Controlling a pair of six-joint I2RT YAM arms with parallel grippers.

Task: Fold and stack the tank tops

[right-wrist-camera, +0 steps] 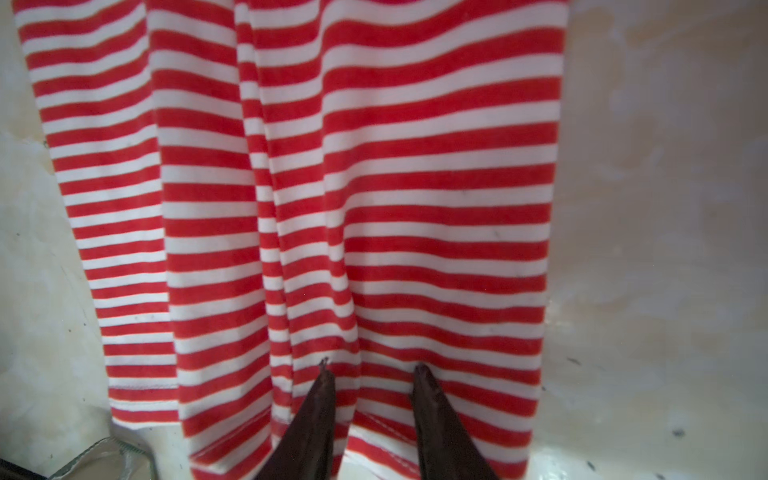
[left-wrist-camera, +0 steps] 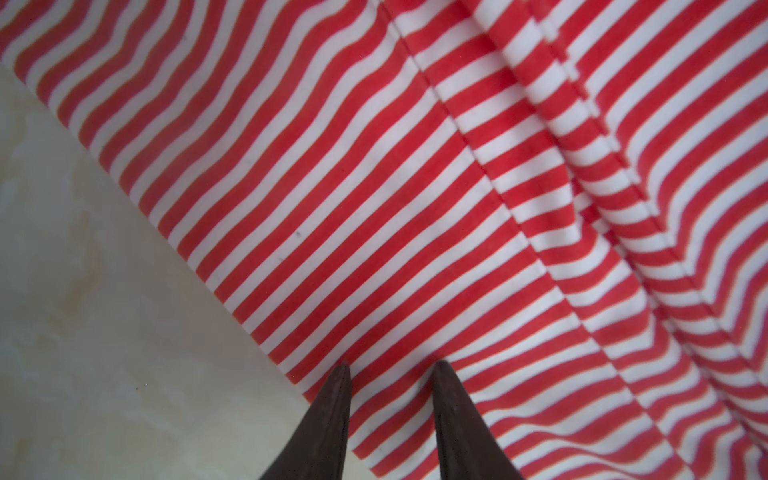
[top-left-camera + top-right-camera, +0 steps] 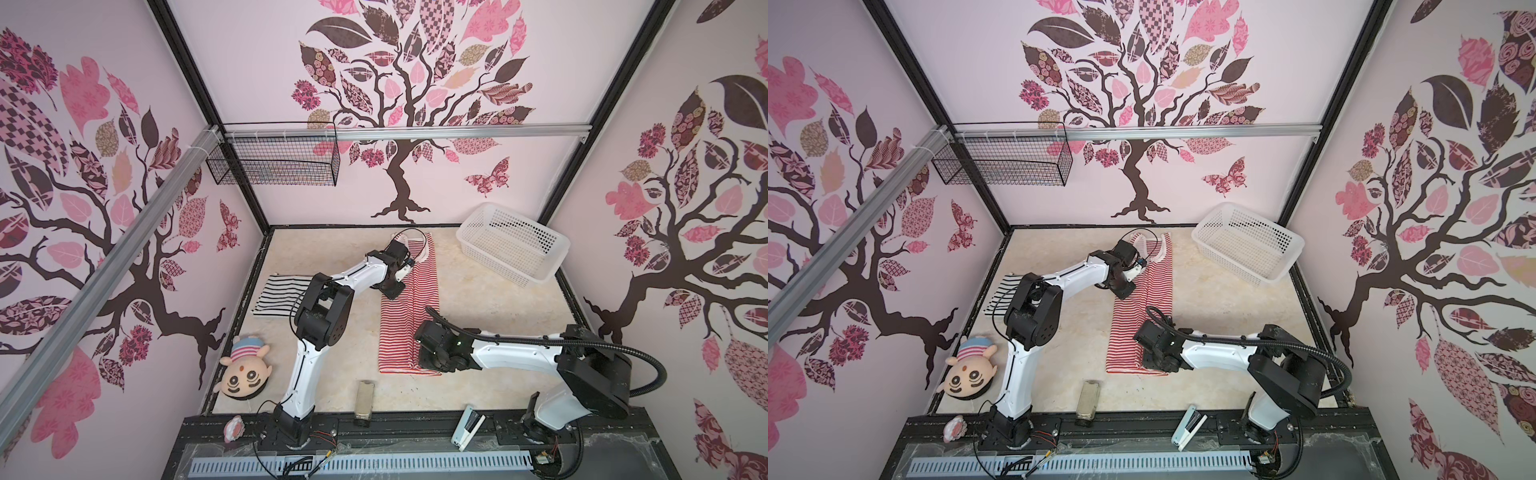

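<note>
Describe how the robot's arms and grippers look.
The left arm and right arm have white shells, black joints and bases. A black ribbed hose loops along the right one. The left gripper and right gripper each end in two dark, pointed fingers.

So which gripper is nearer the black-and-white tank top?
Left. The left gripper is at the edge of the red-and-white tank top facing the black-and-white tank top; the right gripper is at its hem, farther away.

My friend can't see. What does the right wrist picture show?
A red-and-white striped knit tank top lies creased lengthwise on a pale marbled tabletop. The right gripper holds its dark fingertips apart near the hem.
</note>
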